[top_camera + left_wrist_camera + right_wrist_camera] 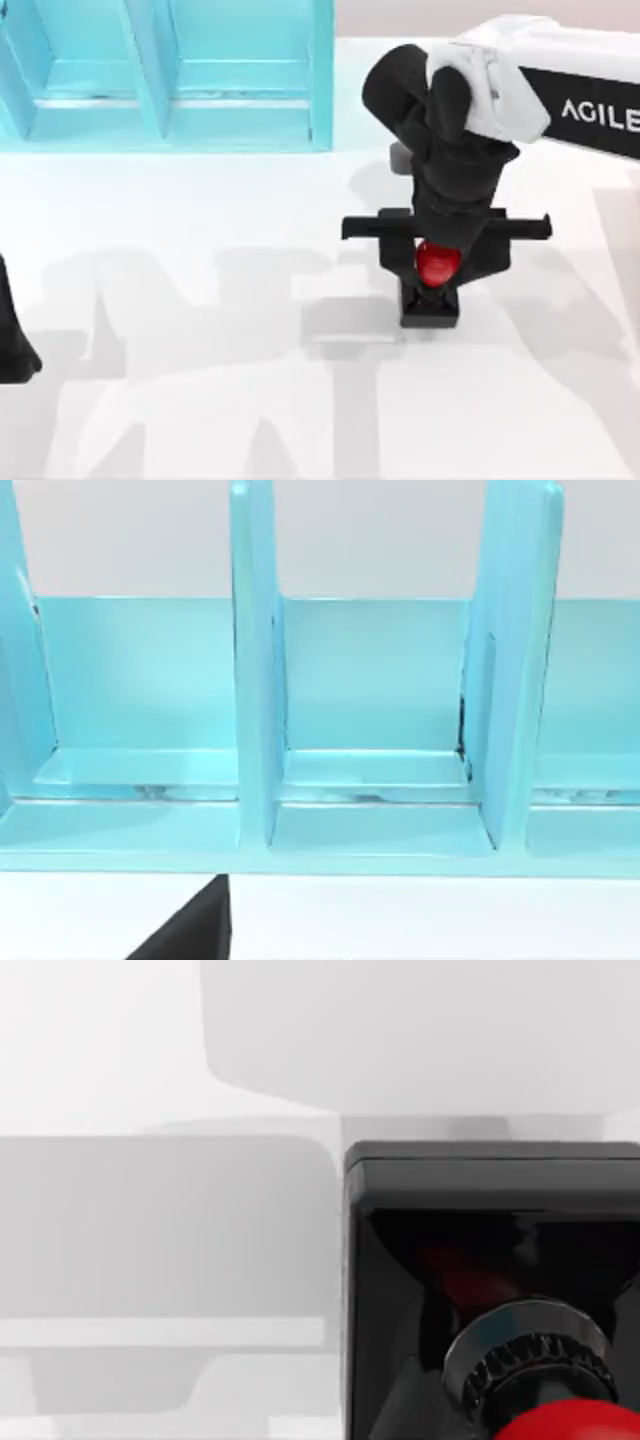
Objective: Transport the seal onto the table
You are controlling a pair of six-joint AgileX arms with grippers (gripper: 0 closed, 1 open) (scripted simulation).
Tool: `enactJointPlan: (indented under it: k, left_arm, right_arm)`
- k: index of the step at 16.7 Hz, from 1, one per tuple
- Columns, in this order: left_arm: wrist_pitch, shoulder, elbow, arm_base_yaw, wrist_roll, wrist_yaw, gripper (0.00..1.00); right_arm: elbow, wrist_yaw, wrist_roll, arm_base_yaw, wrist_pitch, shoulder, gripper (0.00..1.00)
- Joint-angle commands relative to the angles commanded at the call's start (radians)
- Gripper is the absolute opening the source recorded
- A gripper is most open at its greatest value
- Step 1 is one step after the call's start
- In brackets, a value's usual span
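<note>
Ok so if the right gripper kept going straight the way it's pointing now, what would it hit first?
Most likely the table. The right gripper points down over the seal, whose red knob sits between the jaws, though whether the base already touches is unclear.

A light blue shelf unit (170, 75) stands at about eleven o'clock from the middle of my top view, its upright dividers (255, 680) splitting it into open compartments, each with a pale blue floor.

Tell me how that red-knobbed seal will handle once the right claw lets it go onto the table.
The seal, at the right claw, likely stays stiff. Its square black base suggests it stands steady on the table, not rolling. The glossy round knob may be slippery.
</note>
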Motion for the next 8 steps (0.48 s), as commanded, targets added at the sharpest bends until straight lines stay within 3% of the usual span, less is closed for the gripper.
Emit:
enactJointPlan:
  k: [5,8]
  left_arm:
    - [0.0,0.0,0.0,0.0,0.0,0.0,1.0]
    - [0.0,0.0,0.0,0.0,0.0,0.0,1.0]
  right_arm:
    - [-0.024,0.001,0.001,0.002,0.025,0.011,0.0]
    - [-0.024,0.001,0.001,0.002,0.025,0.011,0.23]
